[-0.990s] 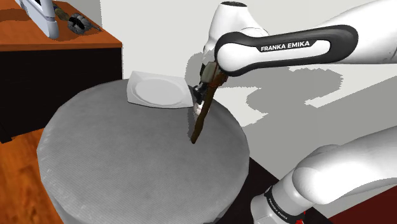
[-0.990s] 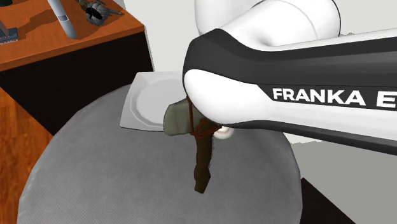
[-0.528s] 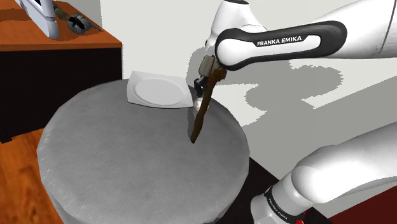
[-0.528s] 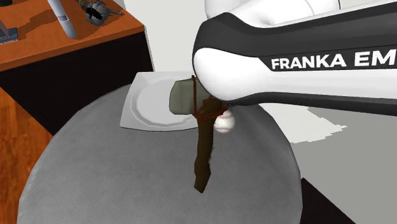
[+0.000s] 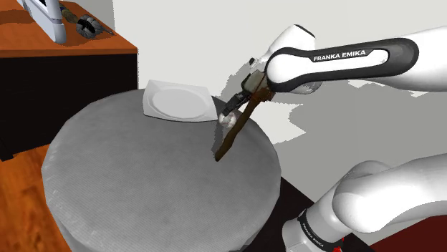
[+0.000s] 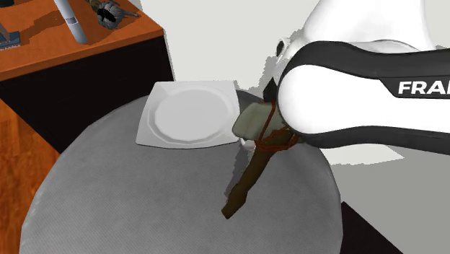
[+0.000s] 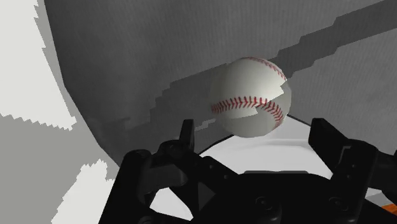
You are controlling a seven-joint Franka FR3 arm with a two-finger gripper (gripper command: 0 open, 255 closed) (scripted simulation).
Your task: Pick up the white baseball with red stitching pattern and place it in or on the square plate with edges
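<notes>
I'm working over a round grey table with a woven-looking top (image 5: 143,179). Behind it are a white wall and an orange-brown wooden cabinet with a black front (image 5: 71,54), and there is wooden floor at the shoulder view's lower left.

The square white plate with raised edges (image 5: 178,102) sits at the table's far rim. The white baseball with red stitching (image 5: 231,120) is just beside the plate's corner, off the plate.

The second exterior view shows a tilted hatchet-like tool with a brown handle and a dull grey-green head (image 6: 245,189), its handle tip resting on the table, while the ball is a mere sliver there (image 6: 248,144).

The wrist view shows the stitching plainly (image 7: 250,97). The black gripper (image 7: 254,127) has its fingers (image 7: 327,137) spread wide, with the ball just past the tips and untouched by either.

The forearm reads "FRANKA EMIKA" (image 5: 333,55) in the shoulder view; the second exterior view cuts it to "FRA".
</notes>
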